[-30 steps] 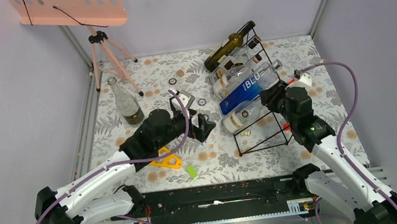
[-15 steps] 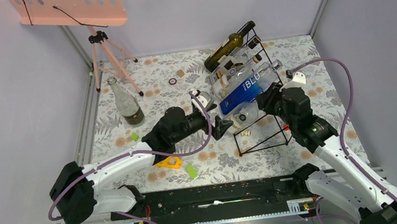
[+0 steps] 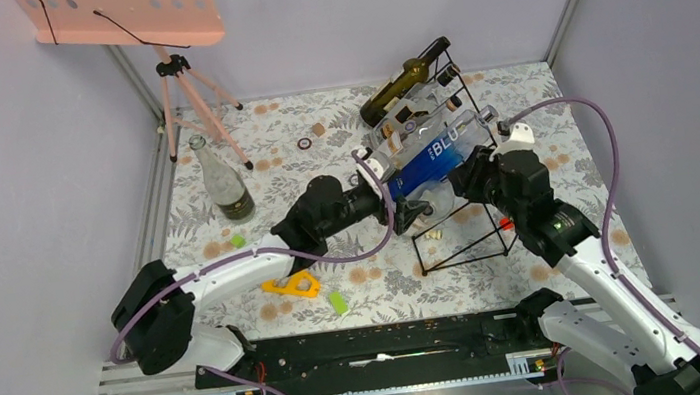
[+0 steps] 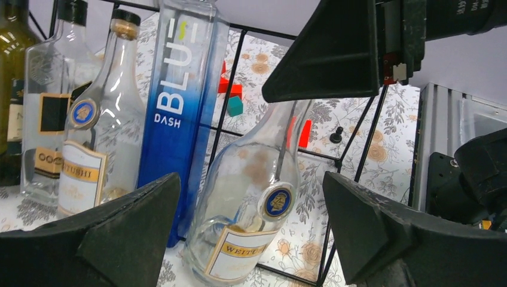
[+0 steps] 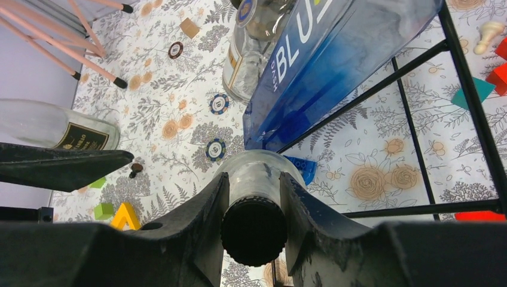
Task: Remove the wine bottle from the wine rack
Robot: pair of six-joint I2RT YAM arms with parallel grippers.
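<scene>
The black wire wine rack (image 3: 473, 243) stands slanted at the right, holding several bottles. The lowest one is a clear wine bottle (image 3: 431, 205) with a cream label. My right gripper (image 3: 473, 178) is shut on its neck; in the right wrist view the fingers (image 5: 203, 209) clamp the neck (image 5: 254, 176) just above the black cap. My left gripper (image 3: 409, 214) is open at the bottle's base. In the left wrist view the bottle (image 4: 251, 197) lies between the spread fingers (image 4: 119, 233), which do not touch it.
A blue BLU bottle (image 3: 436, 155), two clear bottles and a dark green bottle (image 3: 400, 81) lie higher on the rack. A clear bottle (image 3: 223, 185) stands at the left by the pink tripod stand (image 3: 179, 82). A yellow triangle (image 3: 292, 285), green blocks and chips lie scattered.
My left arm has reached right across the table until its open gripper came to the lowest bottle's base. My right gripper shifted slightly up-left at the bottle's neck.
</scene>
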